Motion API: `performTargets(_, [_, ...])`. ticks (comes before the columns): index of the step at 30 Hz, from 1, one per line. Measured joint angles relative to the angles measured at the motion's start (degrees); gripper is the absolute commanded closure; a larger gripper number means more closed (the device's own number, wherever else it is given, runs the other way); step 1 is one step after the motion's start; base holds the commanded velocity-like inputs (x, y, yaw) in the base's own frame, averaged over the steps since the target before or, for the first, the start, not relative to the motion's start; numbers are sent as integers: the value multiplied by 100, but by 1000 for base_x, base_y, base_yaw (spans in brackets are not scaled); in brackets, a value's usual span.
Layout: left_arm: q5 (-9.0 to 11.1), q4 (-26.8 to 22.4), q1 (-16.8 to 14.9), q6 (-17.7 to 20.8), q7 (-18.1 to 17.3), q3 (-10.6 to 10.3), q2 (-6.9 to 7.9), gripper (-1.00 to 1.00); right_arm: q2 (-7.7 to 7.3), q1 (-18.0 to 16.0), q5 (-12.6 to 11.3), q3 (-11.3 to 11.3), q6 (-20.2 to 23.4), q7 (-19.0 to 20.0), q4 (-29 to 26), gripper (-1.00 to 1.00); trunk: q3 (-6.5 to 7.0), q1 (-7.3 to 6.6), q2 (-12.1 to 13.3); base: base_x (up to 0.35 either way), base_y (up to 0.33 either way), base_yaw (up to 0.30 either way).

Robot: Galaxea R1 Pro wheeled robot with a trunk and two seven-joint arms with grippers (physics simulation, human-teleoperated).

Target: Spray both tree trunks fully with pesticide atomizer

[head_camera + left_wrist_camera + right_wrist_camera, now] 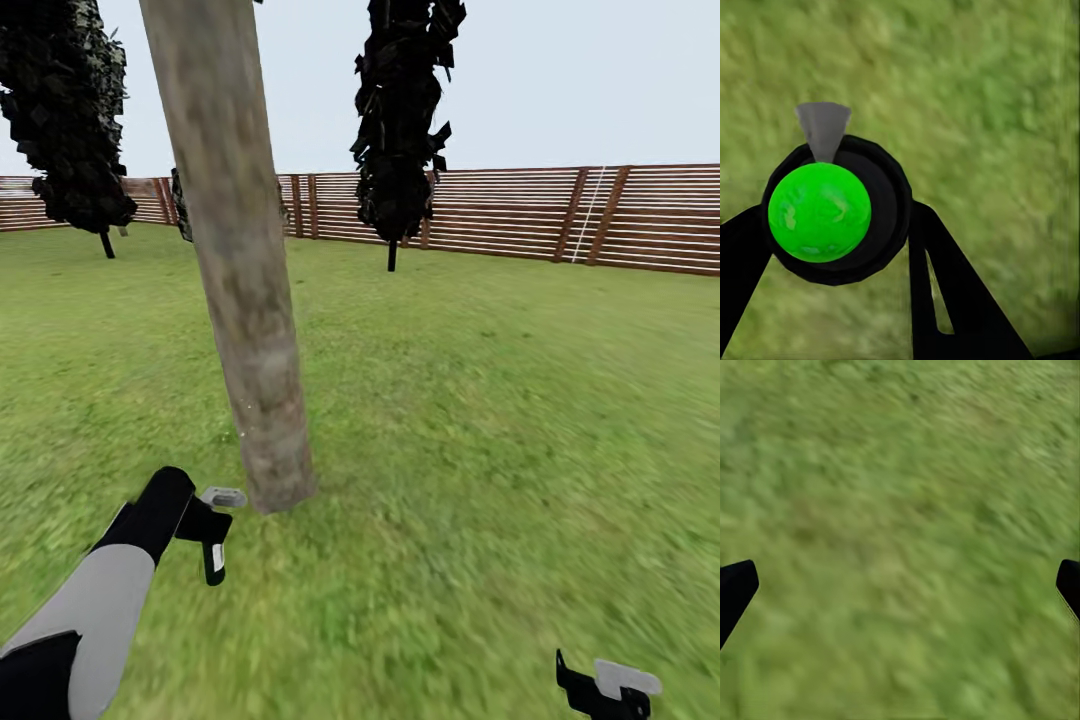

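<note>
We see the left gripper (pixel 832 225) clamped around the pesticide atomizer (pixel 820 212), held low over the grass lawn (pixel 480 420) just beside the base of the tree trunk (pixel 245 300). The right gripper (pixel 900 585) hangs spread over grass, well apart from the trunk.

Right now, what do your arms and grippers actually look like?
My left arm has a pale grey forearm between black sections. Each gripper, left and right, is black with flat, angular fingers and a light grey plate. No cables or markings are visible.
</note>
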Motion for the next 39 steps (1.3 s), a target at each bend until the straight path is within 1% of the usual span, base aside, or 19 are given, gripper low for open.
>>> performTargets(1, [5,0,18,-3,0,-1,-59,100,0,0,0,1,0,-1,0,-100,0,0,0,236,-198,0])
performTargets(2, [8,-1,43,1,-3,0,-180,100,0,0,0,-2,0,-1,0,-100,0,0,0,236,-198,0])
performTargets(4, [-38,-6,55,-14,1,7,-246,100,0,0,0,-2,0,-1,0,-100,0,0,0,229,-201,0])
performTargets(6, [-62,-8,62,-24,2,26,-232,100,0,0,0,-2,0,0,0,-100,0,0,0,167,-226,0])
performTargets(7, [-90,-10,90,-34,6,52,-186,100,0,0,0,-2,0,-1,0,-100,0,1,0,55,-260,79])
performTargets(9, [-87,-31,161,-33,9,160,-73,100,0,-1,0,-2,0,-2,0,-100,0,2,0,31,-266,161])
performTargets(10, [-90,-37,186,-33,11,279,-11,100,0,-1,0,3,0,-2,0,-100,0,2,0,12,-272,234])
performTargets(12, [-66,-27,203,-30,26,394,25,100,0,-1,0,3,0,-1,0,-100,0,2,0,5,-274,259])
performTargets(15, [-40,-21,223,-84,111,447,15,100,0,-1,0,6,0,-2,1,-100,0,2,0,50,-274,272])
performTargets(17, [-29,-15,228,-232,163,463,-28,100,0,-1,0,6,0,-1,1,-100,0,1,0,141,-257,277])
performTargets(21, [-43,-11,229,-297,288,473,-73,100,0,-1,0,3,1,2,1,-100,0,1,0,109,-133,277])
performTargets(25, [-70,-5,462,-321,550,465,-7,100,0,0,0,4,1,6,1,-100,0,2,0,11,-12,191])
performTargets(27, [-64,0,572,-334,813,468,-11,100,0,0,0,3,1,5,1,-100,0,2,0,2,-2,34])
performTargets(29, [-12,27,601,-331,976,476,-60,100,0,-2,0,4,1,5,3,-100,0,2,0,1,-1,12])
performTargets(30, [16,68,606,-328,1007,481,-94,100,0,-1,0,5,1,6,2,-100,0,2,0,0,0,5])
performTargets(32, [131,154,612,-325,1048,491,-233,100,0,-1,0,4,1,7,2,-100,0,2,0,0,0,3])
performTargets(34, [165,161,614,-334,1067,485,-283,100,0,0,-1,1,1,5,2,-100,0,2,0,0,0,1])
performTargets(36, [171,164,616,-342,1077,476,-260,100,0,0,0,-1,1,4,2,-100,0,2,0,0,0,0])
performTargets(39, [150,214,675,-351,1083,472,-11,100,0,0,0,1,1,3,1,-100,0,2,0,41,-10,0])
